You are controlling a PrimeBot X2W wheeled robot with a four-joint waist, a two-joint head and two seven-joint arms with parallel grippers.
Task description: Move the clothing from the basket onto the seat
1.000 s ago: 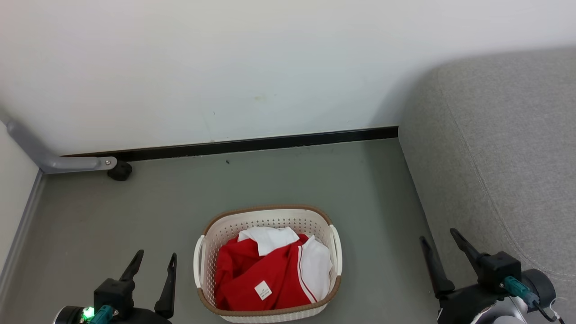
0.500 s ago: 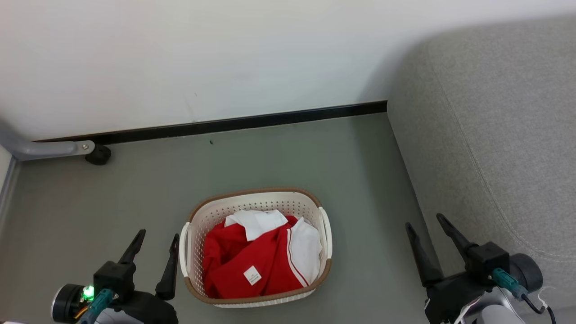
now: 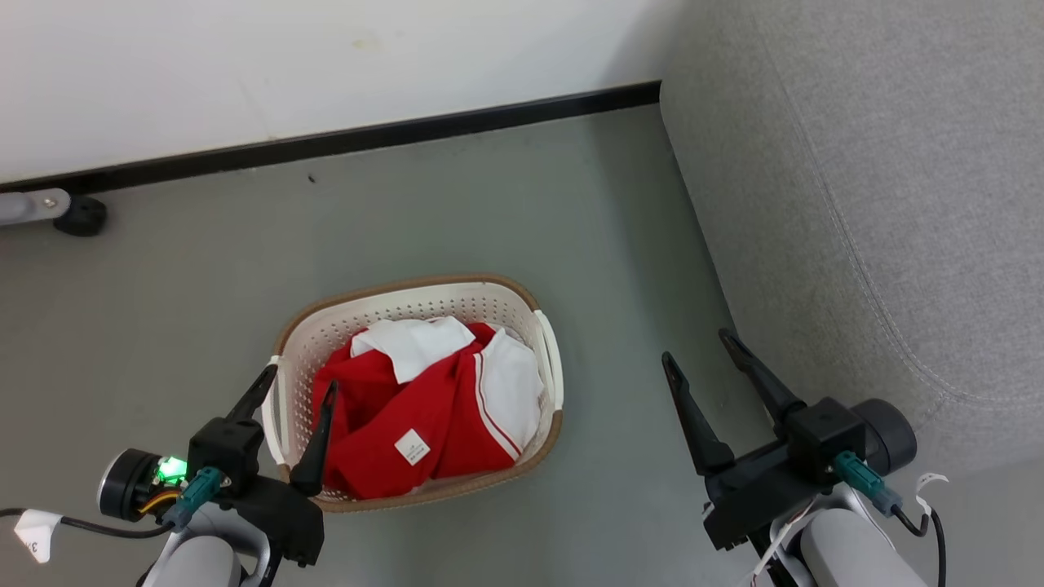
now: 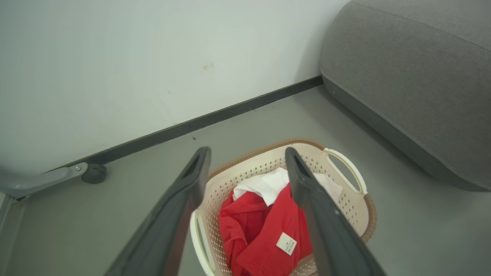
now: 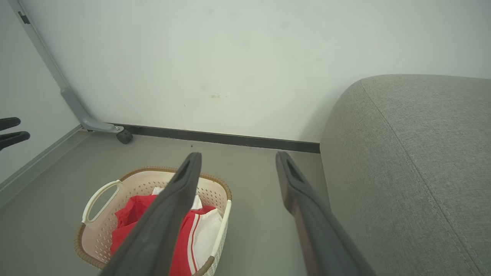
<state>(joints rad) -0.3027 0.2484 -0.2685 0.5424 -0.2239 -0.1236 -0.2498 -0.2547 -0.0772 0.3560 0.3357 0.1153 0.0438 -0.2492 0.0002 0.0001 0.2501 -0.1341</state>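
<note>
My left gripper (image 3: 298,387) and right gripper (image 3: 696,349) gape, empty. Lower left: I risk hooking the basket (image 3: 408,285) rim, not clothing (image 3: 375,424), tipping it.

I place everything by the black skirting strip (image 3: 367,139), which runs along the foot of a white wall (image 3: 245,65). On the near side of the strip lies a plain grey floor (image 3: 489,204). A tiny dark speck (image 3: 311,178) sits on the floor just in front of the strip. Near the strip's left end in my head view, a grey metal bar (image 3: 24,208) ends in a small black foot (image 3: 80,216) on the floor, just beside the strip. Above the strip, the wall carries a faint yellowish mark (image 4: 208,66).
</note>
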